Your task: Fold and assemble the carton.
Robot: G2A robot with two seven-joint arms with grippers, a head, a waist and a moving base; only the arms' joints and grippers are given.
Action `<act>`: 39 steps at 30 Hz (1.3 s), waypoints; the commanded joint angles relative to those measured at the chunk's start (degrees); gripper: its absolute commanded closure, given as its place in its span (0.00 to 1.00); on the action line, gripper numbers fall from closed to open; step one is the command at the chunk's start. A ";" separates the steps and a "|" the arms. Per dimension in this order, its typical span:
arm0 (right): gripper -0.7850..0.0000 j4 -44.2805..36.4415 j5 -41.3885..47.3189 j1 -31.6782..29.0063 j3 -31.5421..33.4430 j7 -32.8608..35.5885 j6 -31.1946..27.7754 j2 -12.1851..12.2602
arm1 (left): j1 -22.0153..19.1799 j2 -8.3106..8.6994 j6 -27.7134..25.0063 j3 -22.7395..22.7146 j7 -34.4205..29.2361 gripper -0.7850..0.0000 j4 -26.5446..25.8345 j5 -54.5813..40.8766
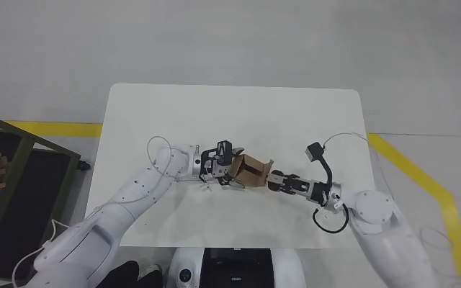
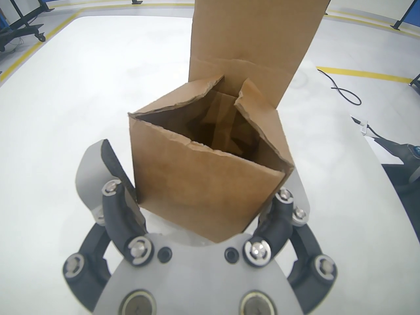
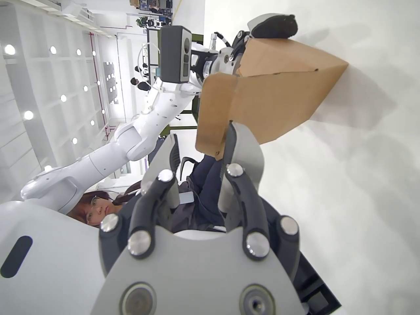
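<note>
A small brown carton (image 1: 248, 170) lies on the white table (image 1: 180, 115) near its front middle, between my two grippers. My left gripper (image 1: 225, 169) is open around the carton (image 2: 203, 178), with a finger on each side wall. The carton's mouth is open, its short flaps are bent inward, and one long flap (image 2: 259, 24) stands out beyond. My right gripper (image 1: 272, 178) is at the carton's other end. Its fingers are open (image 3: 201, 145), and the edge of a carton flap (image 3: 213, 109) sits between them, against one finger (image 3: 238, 145).
A dark green cart (image 1: 29, 173) stands on the floor left of the table. A black cable (image 2: 344, 93) lies on the floor beyond the table's edge. Bare tabletop stretches behind the carton and to both sides.
</note>
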 commanded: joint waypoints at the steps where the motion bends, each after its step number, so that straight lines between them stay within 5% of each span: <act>1: 0.72 1.11 0.49 0.98 -0.67 0.25 0.03 -0.12 | 0.04 0.03 0.13 -0.03 0.11 0.00 -0.05 0.09; 15: 0.80 3.27 -2.78 5.36 -4.28 -2.30 3.24 -0.70 | 0.08 0.14 0.13 -0.06 -0.19 0.00 -1.63 0.55; 28: 0.81 -1.52 -12.36 6.86 -7.14 -7.18 12.00 -0.91 | 0.20 0.21 0.03 0.08 -0.39 0.00 -3.09 1.04; 39: 0.79 -2.07 -10.64 3.73 -3.83 -8.26 10.38 -0.38 | -0.03 0.10 0.01 0.34 -0.21 0.00 -3.36 1.09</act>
